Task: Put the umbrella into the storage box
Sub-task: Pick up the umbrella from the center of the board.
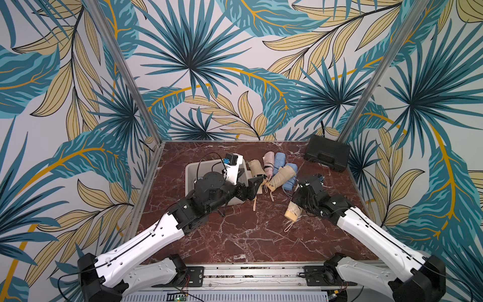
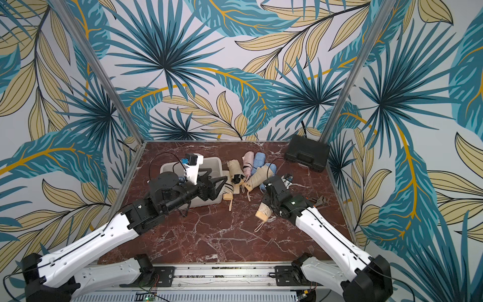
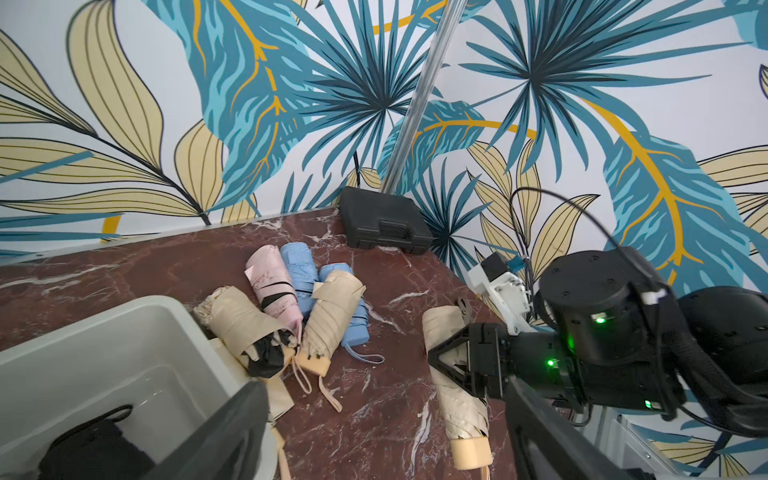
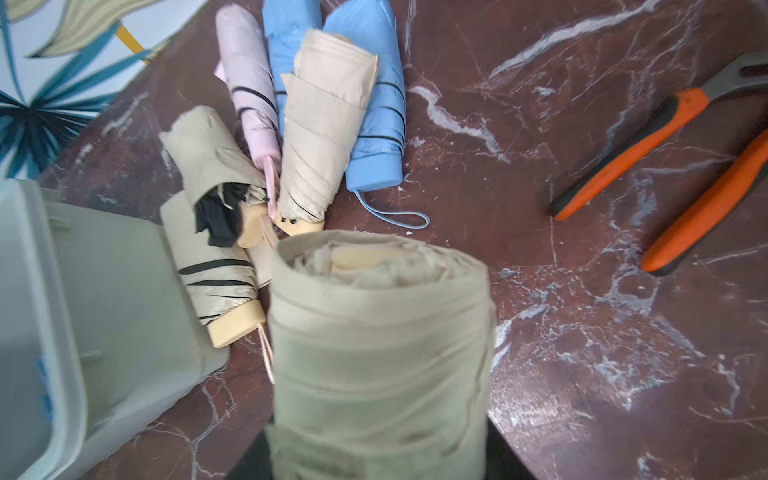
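Note:
A folded beige umbrella (image 1: pixel 292 211) lies right of the table's centre, its handle end (image 3: pixel 471 452) toward the front. My right gripper (image 3: pixel 446 359) is shut on it around the middle, and its fabric fills the lower middle of the right wrist view (image 4: pixel 378 332). I cannot tell whether it is clear of the table. The off-white storage box (image 1: pixel 190 170) stands at the left, with something black (image 3: pixel 95 449) inside. My left gripper (image 1: pixel 249 177) hangs open and empty over the box's right rim (image 2: pixel 219 162), its fingers (image 3: pixel 220 436) spread wide.
A pile of folded umbrellas in beige, pink and blue (image 1: pixel 273 167) lies just right of the box, one beige one (image 4: pixel 216 286) against its wall. A black hard case (image 1: pixel 326 154) sits at the back right. Orange-handled pliers (image 4: pixel 665 145) lie to the right.

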You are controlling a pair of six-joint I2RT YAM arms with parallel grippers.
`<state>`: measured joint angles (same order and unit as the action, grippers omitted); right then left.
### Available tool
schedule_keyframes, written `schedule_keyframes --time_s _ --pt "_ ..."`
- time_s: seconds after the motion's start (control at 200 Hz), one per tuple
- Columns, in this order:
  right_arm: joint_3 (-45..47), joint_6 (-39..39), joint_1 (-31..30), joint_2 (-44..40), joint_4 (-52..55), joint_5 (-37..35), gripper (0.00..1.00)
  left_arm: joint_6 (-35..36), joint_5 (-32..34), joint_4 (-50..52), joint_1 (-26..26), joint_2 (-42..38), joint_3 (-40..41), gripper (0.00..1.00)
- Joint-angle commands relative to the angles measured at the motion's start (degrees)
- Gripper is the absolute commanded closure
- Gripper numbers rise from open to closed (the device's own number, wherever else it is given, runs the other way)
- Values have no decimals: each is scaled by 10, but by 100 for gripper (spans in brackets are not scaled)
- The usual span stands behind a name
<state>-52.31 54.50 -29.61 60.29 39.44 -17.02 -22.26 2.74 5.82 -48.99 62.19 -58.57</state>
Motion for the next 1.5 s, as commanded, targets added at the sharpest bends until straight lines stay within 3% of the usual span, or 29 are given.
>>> schedule_keyframes --time_s 0.0,0.175,0.376,0.616,0.791,1.182,1.317,1.497 --pt "-46 11 0 -31 31 -25 53 -1 -14 -19 -8 23 -26 2" --pt "-127 9 0 -16 34 -10 53 -9 -53 -2 -9 69 -65 0" --pt "-191 32 0 14 5 9 53 -71 -62 -41 -8 89 -63 0" --pt "-202 128 -1 41 -63 44 56 -172 -43 -43 -3 100 -60 0" --pt "-208 201 -7 71 -106 68 56 -213 -70 -30 17 123 -72 0" --pt "-240 247 -37 127 -175 74 56 -218 -174 -121 42 148 -42 0" --pt "-246 259 -48 139 -187 77 56 -215 -165 -104 44 148 -44 9" --pt "-244 270 -60 143 -192 71 56 -203 -145 -83 50 140 -45 28"
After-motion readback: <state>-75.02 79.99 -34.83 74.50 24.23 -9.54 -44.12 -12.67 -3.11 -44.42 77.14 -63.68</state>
